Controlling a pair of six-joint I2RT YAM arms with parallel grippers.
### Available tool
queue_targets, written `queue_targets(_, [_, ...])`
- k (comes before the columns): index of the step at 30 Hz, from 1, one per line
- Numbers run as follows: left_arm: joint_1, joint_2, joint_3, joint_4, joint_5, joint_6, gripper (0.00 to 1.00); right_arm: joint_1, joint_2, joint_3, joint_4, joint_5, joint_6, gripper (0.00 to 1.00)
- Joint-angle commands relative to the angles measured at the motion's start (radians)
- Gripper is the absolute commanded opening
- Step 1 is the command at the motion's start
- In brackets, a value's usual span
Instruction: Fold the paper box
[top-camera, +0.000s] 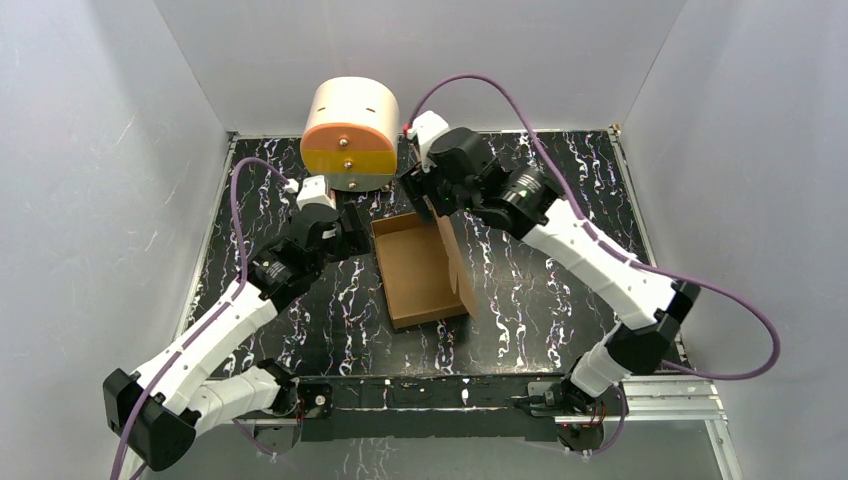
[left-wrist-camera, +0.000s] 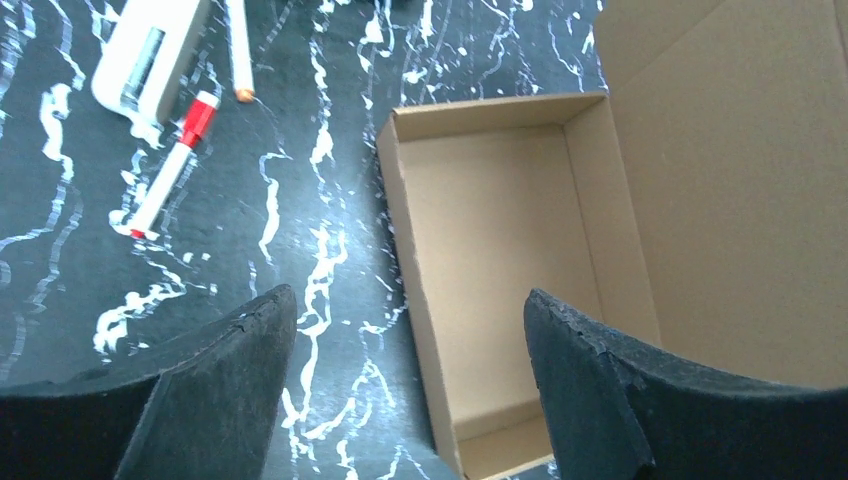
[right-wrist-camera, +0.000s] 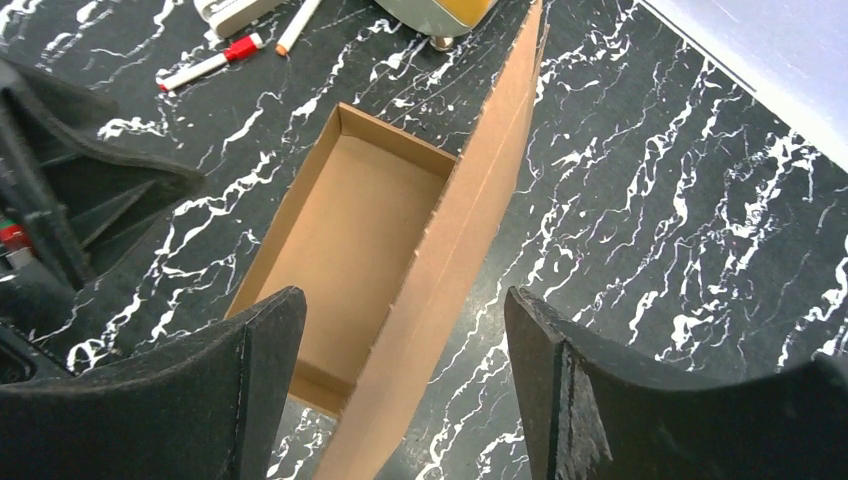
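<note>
The brown cardboard paper box lies mid-table as a shallow open tray, its lid panel standing upright along the right side. My left gripper hovers at the tray's left wall near the far corner. It is open, and that wall runs below the gap, touching neither finger. My right gripper hangs over the far end of the lid. It is open too. The lid's top edge passes under the space between its fingers, apart from both.
A cream cylinder with an orange and yellow front stands at the back, just beyond the box. A red-capped marker, a white stick with an orange tip and a white block lie left of it. White walls enclose the black marbled table.
</note>
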Motion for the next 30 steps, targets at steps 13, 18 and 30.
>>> queue_targets(13, [0.152,-0.159,-0.081,0.010,-0.060,0.183,0.83,0.077,0.210,0.187,-0.197,0.280,-0.038,0.35])
queue_targets(18, [0.190,-0.176,-0.088,0.012,-0.045,0.190,0.83,0.078,0.217,0.181,-0.172,0.239,-0.137,0.18])
queue_targets(30, [0.227,-0.252,-0.120,0.047,-0.034,0.254,0.83,0.063,0.138,0.057,0.004,-0.116,-0.583,0.04])
